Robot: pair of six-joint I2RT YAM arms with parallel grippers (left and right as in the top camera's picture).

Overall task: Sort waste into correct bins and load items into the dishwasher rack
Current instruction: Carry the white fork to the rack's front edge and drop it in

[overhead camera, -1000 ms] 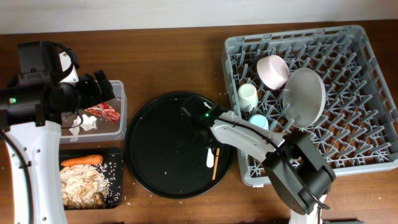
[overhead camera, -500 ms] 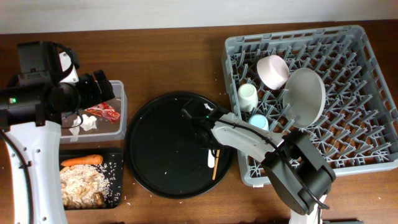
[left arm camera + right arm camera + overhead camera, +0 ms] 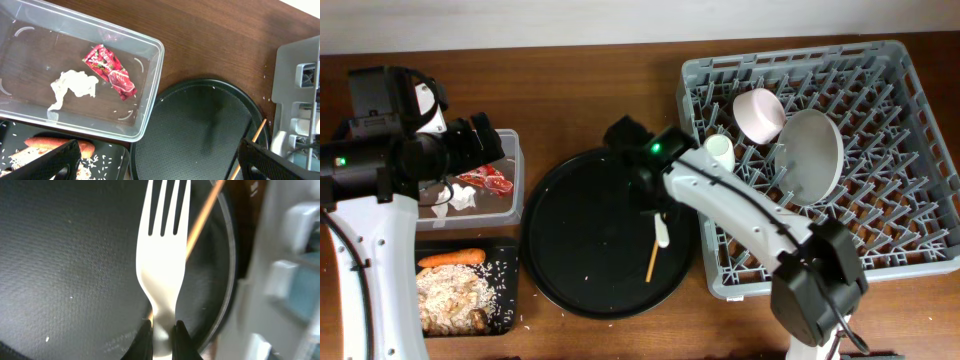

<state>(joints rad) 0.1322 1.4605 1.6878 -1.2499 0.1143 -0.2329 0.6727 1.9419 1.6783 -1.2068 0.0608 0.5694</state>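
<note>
My right gripper (image 3: 655,208) is shut on the handle of the white fork (image 3: 661,234) and holds it above the round black tray (image 3: 570,240). In the right wrist view the fork (image 3: 162,255) points away from the gripper (image 3: 162,330), tines forward. The wooden chopstick (image 3: 652,262) lies on the tray under it and also shows in the right wrist view (image 3: 202,220). My left gripper (image 3: 485,140) is open and empty over the clear tub (image 3: 512,205), which holds the red wrapper (image 3: 110,72) and the white tissue (image 3: 72,87). The blue cup is hidden.
The grey rack (image 3: 880,130) at right holds the pinkish bowl (image 3: 758,113), the pale plate (image 3: 812,155) and the cream cup (image 3: 718,150). The shallow black tray (image 3: 508,295) at front left holds the carrot (image 3: 451,258) and rice scraps (image 3: 450,295).
My right gripper has closed on the fork, lifted it off the round tray and drawn back towards the far edge. The chopstick has shifted a little left. The left arm has not moved.
</note>
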